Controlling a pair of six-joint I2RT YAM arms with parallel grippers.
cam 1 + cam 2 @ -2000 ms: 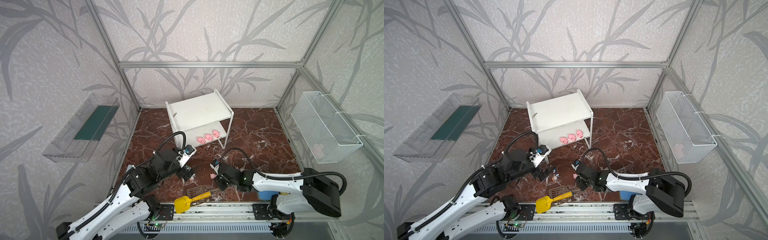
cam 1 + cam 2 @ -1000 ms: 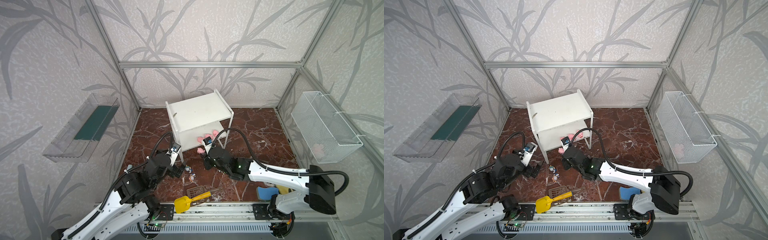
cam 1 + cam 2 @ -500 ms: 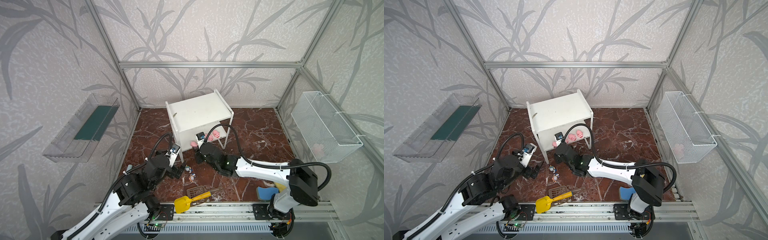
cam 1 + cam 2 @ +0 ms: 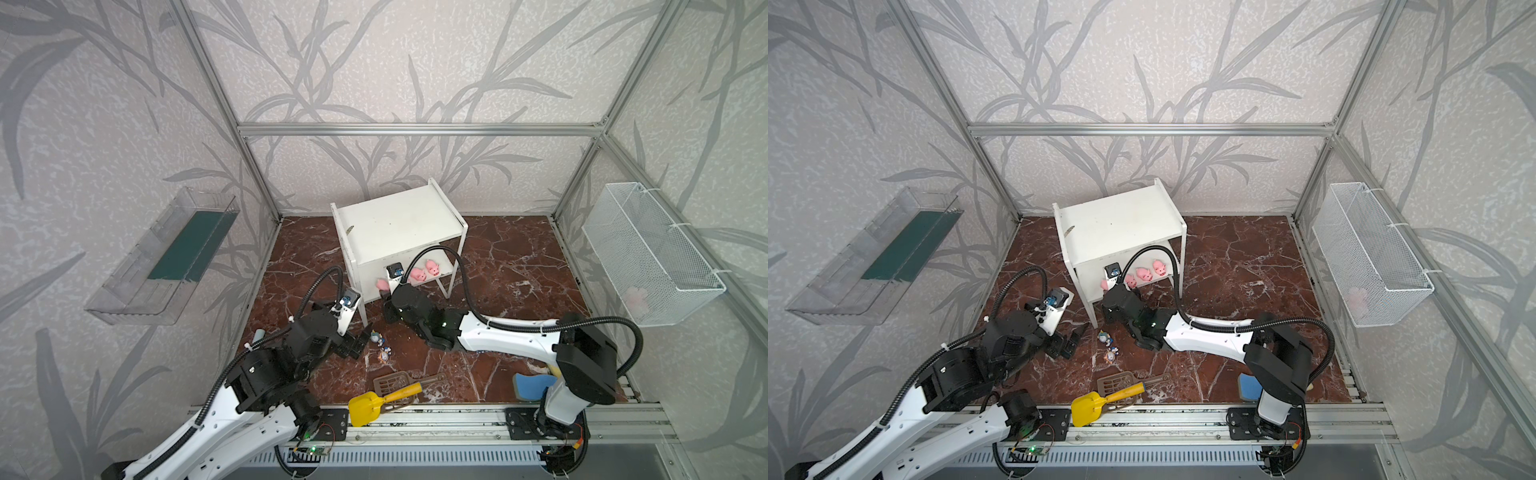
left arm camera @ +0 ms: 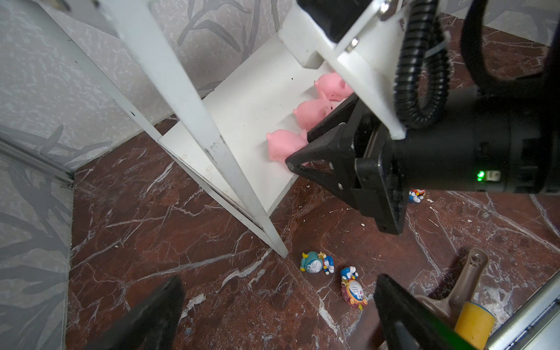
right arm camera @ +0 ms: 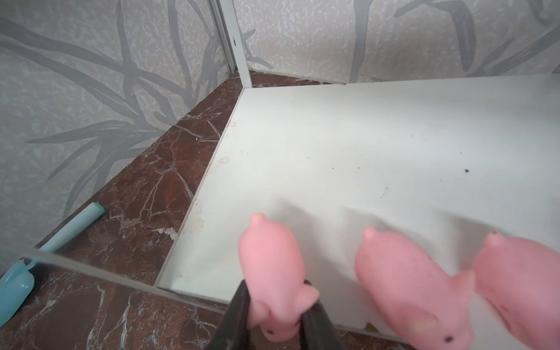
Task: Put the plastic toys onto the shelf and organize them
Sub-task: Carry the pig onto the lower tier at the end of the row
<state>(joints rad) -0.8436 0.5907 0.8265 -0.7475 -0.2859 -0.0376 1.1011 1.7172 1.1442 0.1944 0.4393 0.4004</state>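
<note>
The right gripper [image 6: 274, 318] pinches a pink pig [image 6: 269, 257] by its head at the front edge of the shelf [image 6: 363, 151], tail pointing inward; the left gripper [image 5: 278, 281] gapes

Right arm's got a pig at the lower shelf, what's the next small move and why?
Probably open the right tool and draw straight back. The pink pig it pinches already seems to rest on the shelf's lower board, lined up beside three other pigs, so letting go should leave it placed.
</note>
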